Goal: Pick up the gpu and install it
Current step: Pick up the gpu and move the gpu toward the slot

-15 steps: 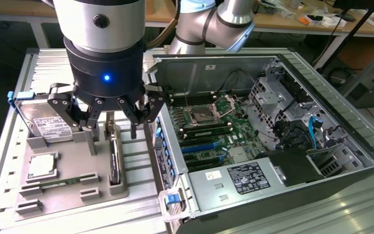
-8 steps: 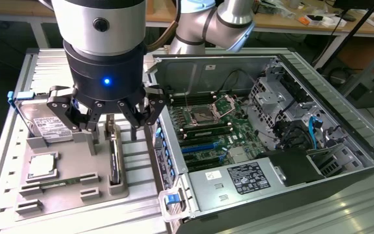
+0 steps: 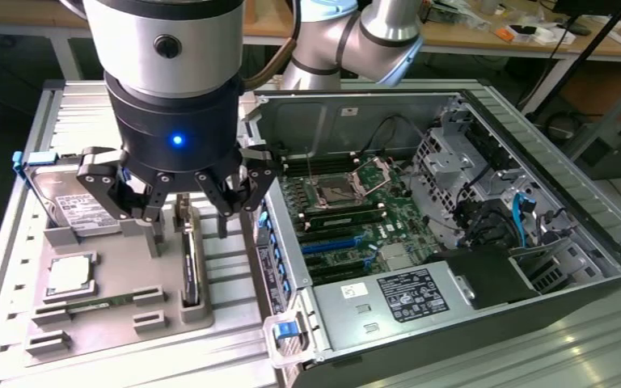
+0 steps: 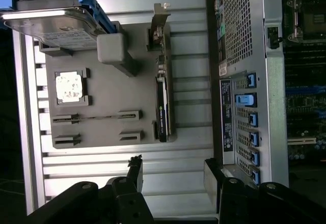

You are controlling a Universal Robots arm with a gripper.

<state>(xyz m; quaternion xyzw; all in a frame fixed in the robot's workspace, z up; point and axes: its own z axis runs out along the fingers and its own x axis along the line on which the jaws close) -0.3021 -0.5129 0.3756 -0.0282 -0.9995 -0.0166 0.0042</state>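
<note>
Exterior view, left to right.

- Tabletop [image 3: 3,323]: ribbed metal surface carrying a grey holder [image 3: 127,279] at the exterior view's left and an open computer case [image 3: 569,234] at its right.
- Far left of the holder: a hard drive [image 3: 73,206] in a blue frame, propped up at a tilt. Nearer the camera on the same holder lie a square processor chip [image 3: 68,275], flat in its pocket, and a thin memory stick [image 3: 95,304].
- The gpu [image 3: 190,263] stands on its long edge in a slot along the holder's case-side margin, just beside the case wall. In the wrist view the gpu [image 4: 162,107] appears as a narrow dark strip, its silvery bracket [image 4: 159,23] at the end towards the hard drive [image 4: 56,25].
- End effector [image 3: 188,212]: hangs directly over the gpu with its fingers spread, released and carrying nothing. In the wrist view the end effector [image 4: 173,169] has its two finger groups apart, clear of the card, and the card is in line with the gap between them.
- Right of the gpu: a row of blue clips [image 3: 278,263] on the case's rear panel, then the motherboard [image 3: 343,218] lying open inside, with the power supply [image 3: 407,295] at the near corner.
- The card is not yet in the case.
</note>
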